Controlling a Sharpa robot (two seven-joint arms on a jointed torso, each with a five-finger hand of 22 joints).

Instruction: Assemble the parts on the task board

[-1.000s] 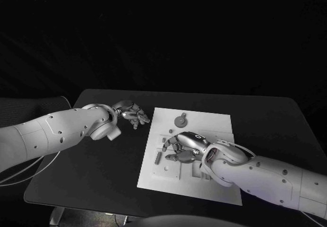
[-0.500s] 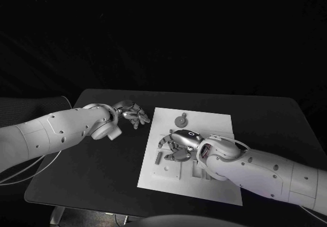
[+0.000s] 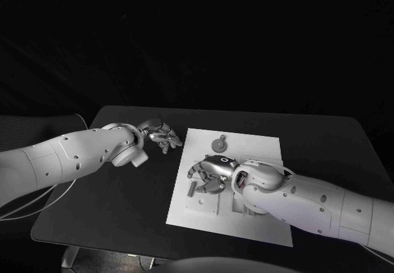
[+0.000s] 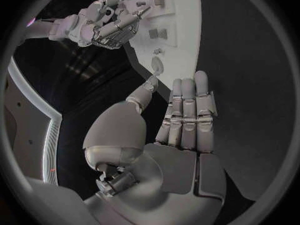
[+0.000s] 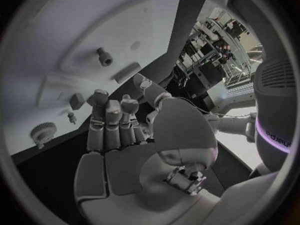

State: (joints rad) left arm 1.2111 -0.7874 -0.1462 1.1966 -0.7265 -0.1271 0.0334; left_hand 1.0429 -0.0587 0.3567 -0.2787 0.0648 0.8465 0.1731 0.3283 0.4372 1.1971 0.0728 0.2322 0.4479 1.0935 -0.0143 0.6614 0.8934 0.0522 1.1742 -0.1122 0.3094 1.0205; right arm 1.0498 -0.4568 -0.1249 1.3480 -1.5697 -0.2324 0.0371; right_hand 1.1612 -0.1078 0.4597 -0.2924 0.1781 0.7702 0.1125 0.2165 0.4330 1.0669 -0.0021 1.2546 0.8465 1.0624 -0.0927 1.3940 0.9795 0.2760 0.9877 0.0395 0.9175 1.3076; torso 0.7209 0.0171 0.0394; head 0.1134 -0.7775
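Flat white rectangular task board lies mid-table on the matte black table, small grey parts on it, incl. a round disc-shaped grey part near the far edge. Right silver hand hovers low over the board's left-middle w/ fingers curled down among the parts, prob. lining up a pick; can't tell if it's holding anything. Left silver hand sits just off the board's far-left corner, fingers loosely bent & together, empty, likely parked clear of the work.
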